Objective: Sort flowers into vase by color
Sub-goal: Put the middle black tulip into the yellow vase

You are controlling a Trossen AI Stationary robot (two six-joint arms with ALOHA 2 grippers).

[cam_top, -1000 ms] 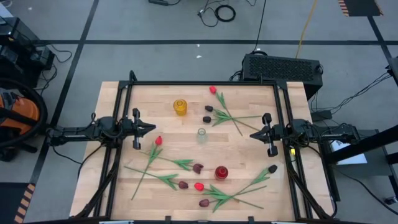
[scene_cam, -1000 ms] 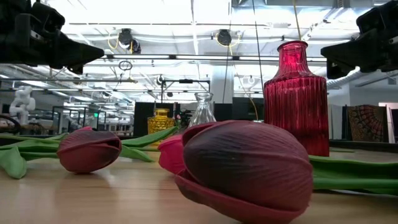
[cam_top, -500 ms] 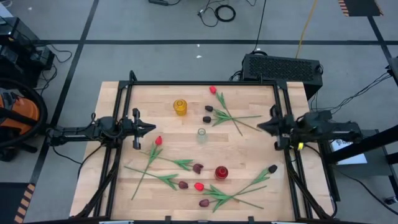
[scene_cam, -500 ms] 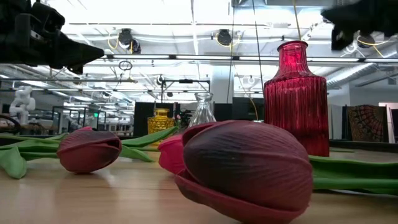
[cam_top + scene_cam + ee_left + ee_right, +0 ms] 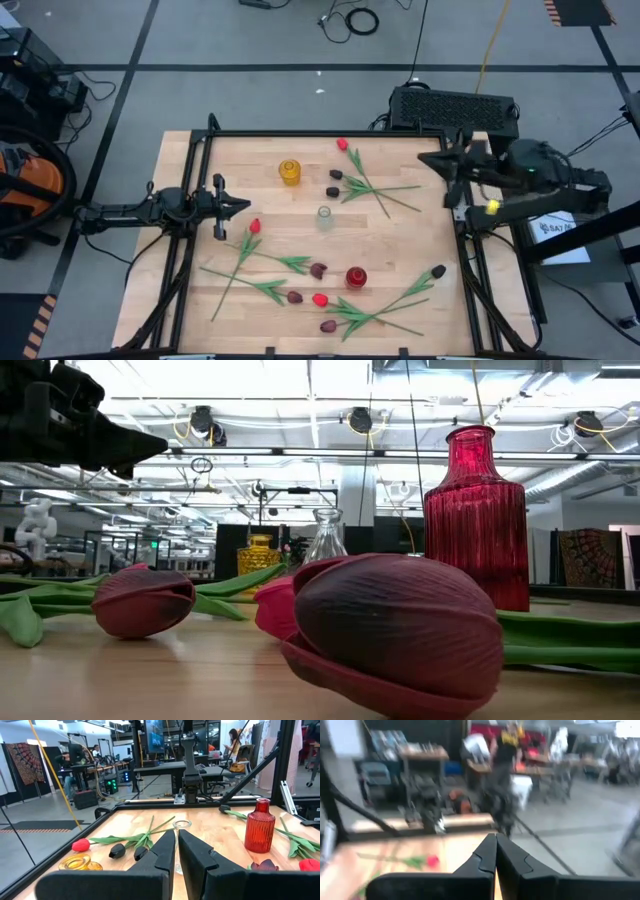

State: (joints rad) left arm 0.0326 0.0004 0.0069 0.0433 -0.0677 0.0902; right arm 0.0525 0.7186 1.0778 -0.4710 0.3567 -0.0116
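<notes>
No legible text, labels, brands, numbers or signs in any view; markings on a white sheet beside the table's right edge too small to read.

Tulips lying flat on the table, none in a vase. Far group: one red head (image 5: pixel 342 144) and two near-black heads (image 5: pixel 336 174), stems crossing. Left: one red tulip (image 5: pixel 254 226) with a long stem. Near group: maroon heads (image 5: pixel 318 270), one bright red head (image 5: pixel 320 298), one dark head (image 5: pixel 438 271) at right.
</notes>
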